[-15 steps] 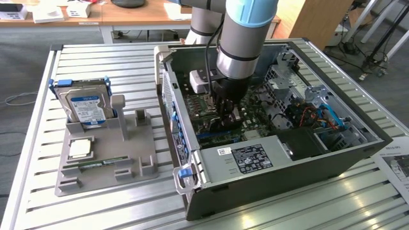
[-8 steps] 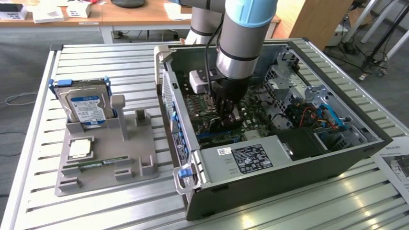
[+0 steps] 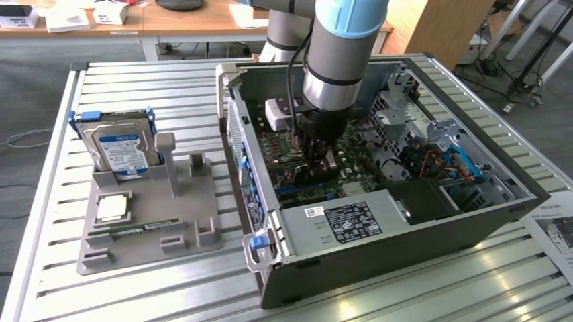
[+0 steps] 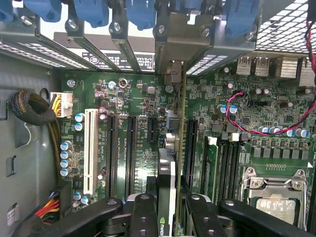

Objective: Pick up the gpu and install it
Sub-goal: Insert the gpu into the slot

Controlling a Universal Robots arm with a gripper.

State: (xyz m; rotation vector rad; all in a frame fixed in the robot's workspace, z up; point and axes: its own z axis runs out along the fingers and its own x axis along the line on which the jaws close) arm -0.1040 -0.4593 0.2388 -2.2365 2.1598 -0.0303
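I see the gpu edge-on between the gripper fingers, held clamped on both sides, jaws about a third open around it. Partial NVIDIA logo visible on the card's near end. Card stands upright over the motherboard, its bracket end up at the rear slot covers, sitting in line with a long black slot; can't tell if it's fully seated. All of this is inside the open PC case. Power supply box in the case carries white and black labels, text unreadable. Outside, the grey fixture tray holds a hard drive with blue-white label, upright.
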